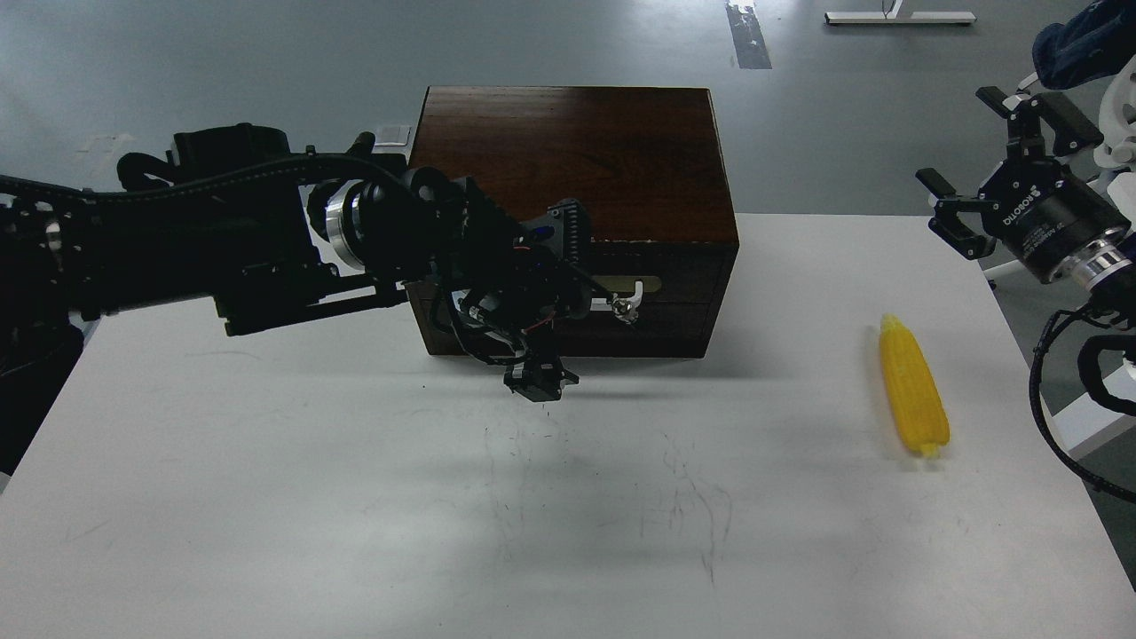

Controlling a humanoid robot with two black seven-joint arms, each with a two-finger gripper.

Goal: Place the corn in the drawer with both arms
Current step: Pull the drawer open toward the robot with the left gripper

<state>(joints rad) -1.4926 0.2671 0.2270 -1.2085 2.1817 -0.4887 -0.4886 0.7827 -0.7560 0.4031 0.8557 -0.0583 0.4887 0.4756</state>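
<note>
The dark brown wooden box (572, 160) stands at the back middle of the white table (355, 497). Its drawer (683, 302) is shut, and the right end of the white bar handle (628, 298) shows on a brass plate. My left gripper (555, 306) is in front of the drawer's left half and hides the rest of the handle. Its fingers (568, 235) are spread and point mostly down. The yellow corn (914, 386) lies on the table at the right, lengthwise, away from me. My right gripper (972, 164) is open and empty, raised above and to the right of the corn.
Grey floor lies behind the table, with a tape strip (748, 35) and a white stand base (896, 16) at the back. White equipment (1120, 115) stands at the far right beside the right arm. The table's right edge runs close to the corn.
</note>
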